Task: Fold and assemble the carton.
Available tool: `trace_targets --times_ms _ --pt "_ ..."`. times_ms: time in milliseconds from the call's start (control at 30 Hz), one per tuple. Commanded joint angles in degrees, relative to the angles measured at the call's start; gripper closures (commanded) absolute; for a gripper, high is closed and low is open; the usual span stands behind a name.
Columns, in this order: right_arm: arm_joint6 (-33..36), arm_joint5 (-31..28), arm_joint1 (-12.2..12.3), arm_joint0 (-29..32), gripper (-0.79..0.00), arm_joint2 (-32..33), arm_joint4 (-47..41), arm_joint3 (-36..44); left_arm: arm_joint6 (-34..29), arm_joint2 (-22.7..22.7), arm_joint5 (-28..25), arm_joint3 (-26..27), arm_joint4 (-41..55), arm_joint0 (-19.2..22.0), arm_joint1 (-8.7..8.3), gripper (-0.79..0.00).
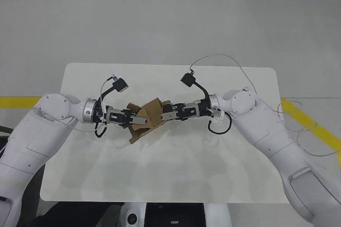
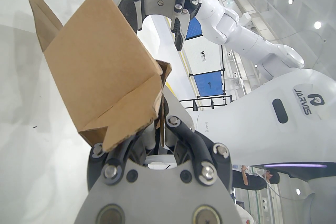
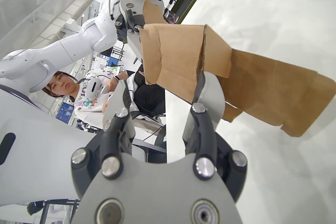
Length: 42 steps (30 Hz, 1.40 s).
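Clamping a flap of the carton (image 2: pixel 99 57), the left gripper (image 1: pixel 137 120) has its fingertips buried behind the cardboard. The half-folded carton hangs above the middle of the table (image 1: pixel 216 170). Beyond it, the right gripper (image 2: pixel 155 25) stands spread wide, one pad close by the far panel; whether it touches is unclear.

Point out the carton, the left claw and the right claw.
carton (image 2: pixel 105 64): left wrist view, on its broad flat panel.
left claw (image 2: pixel 158 128): left wrist view, between its fingertips, clamped on the carton's flap.
right claw (image 3: pixel 162 83): right wrist view, midway between its open fingertips.
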<state>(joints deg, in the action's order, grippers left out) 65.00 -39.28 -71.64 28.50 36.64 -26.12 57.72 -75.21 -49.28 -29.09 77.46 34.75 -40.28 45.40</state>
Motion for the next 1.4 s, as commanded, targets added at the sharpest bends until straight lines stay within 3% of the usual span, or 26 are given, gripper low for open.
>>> trace_targets --times_ms 0,400,767,1367 --pt "-0.3 -0.3 -0.1 -0.6 -0.474 0.0 0.7 -1.2 0.1 0.1 -0.1 -0.1 0.0 0.0 -0.09 0.0" --pt "-0.4 -0.4 0.5 -0.9 -0.465 1.1 2.6 -0.4 0.3 0.6 -0.3 0.3 0.4 0.1 -0.52 0.0" --pt "-0.2 -0.2 -0.4 -0.9 -0.428 -0.9 0.9 -1.1 0.6 1.2 -0.6 0.6 0.5 0.3 -0.86 0.0" --pt "2.3 2.3 -1.4 -3.8 -0.286 -4.8 -6.9 -3.8 0.9 2.3 -0.9 0.7 0.4 0.7 -1.35 0.0"
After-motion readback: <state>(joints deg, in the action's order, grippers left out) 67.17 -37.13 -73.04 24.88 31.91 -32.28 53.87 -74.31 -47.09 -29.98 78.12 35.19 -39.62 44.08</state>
